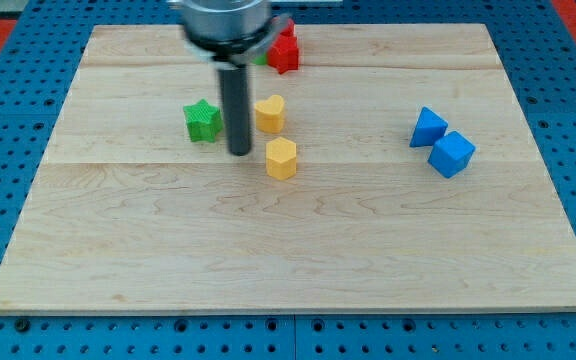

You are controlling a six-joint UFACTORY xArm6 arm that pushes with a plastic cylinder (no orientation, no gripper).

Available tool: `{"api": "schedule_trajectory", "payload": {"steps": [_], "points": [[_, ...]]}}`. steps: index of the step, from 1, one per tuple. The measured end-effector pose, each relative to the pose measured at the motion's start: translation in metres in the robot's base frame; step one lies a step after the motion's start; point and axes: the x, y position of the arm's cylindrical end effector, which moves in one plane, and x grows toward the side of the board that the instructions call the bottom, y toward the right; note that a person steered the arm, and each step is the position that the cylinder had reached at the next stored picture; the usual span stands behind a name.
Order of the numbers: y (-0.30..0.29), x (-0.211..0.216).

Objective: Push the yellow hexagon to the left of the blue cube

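The yellow hexagon [281, 158] lies near the board's middle, a little left of centre. The blue cube [453, 154] sits at the view's right, with a blue triangular block [428, 127] touching it at its upper left. My tip [239, 152] is on the board just left of the yellow hexagon, a small gap apart. It stands between the green star [202, 120] and a yellow heart-shaped block [270, 113].
A red block [285, 47] sits at the view's top behind the rod's mount, with a bit of green beside it, partly hidden. The wooden board [298, 250] lies on a blue perforated table.
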Motion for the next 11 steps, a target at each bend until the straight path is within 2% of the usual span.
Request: {"api": "schedule_trajectory", "payload": {"steps": [1, 2, 3, 5, 6, 7, 8, 9, 10, 11], "points": [[0.005, 0.002], [0.043, 0.012], [0.057, 0.036], [0.190, 0.027], [0.135, 0.032], [0.056, 0.039], [0.029, 0.008], [0.085, -0.010], [0.102, -0.018], [0.152, -0.015]]}}
